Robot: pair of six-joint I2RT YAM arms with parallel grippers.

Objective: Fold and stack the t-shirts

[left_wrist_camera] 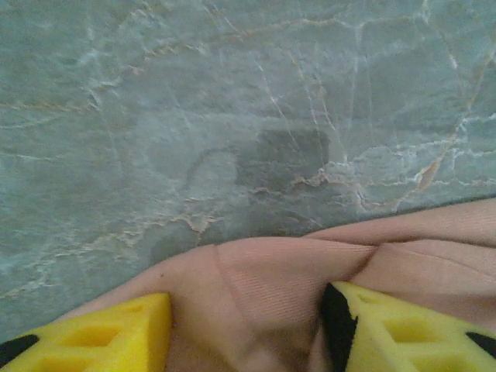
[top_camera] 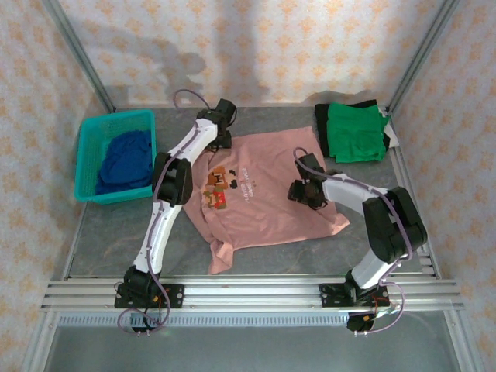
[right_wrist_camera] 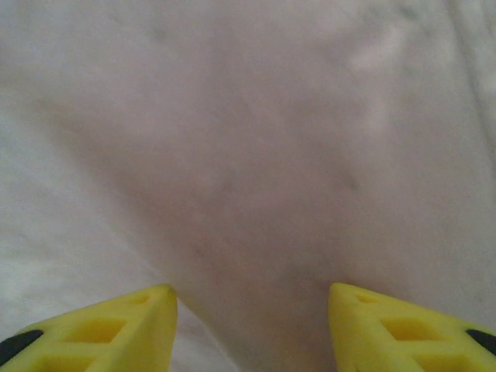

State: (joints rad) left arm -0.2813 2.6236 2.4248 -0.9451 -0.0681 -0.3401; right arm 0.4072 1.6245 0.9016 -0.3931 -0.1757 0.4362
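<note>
Dusty-pink tee [top_camera: 271, 194] lies spread flat at centre of the marble tabletop [top_camera: 116, 232], graphic up, long axis running roughly left-right; collar end looks to be at L. L end effector [top_camera: 221, 128] sits at the tee's far-L corner, fingers spread astride a raised ridge of cloth [left_wrist_camera: 418, 232] at the fabric edge, w/ bare tabletop [left_wrist_camera: 194, 116] just beyond, not yet clamped. R end effector [top_camera: 302, 190] hovers low over the tee's R half, fingers likewise spread above flat fabric [right_wrist_camera: 248, 155]. Green tee [top_camera: 355, 133] sits folded far R; blue tee [top_camera: 124, 159] waits in teal basket [top_camera: 116, 118]. Likely next: L arm, nearer that edge, nips the corner for the fold.
</note>
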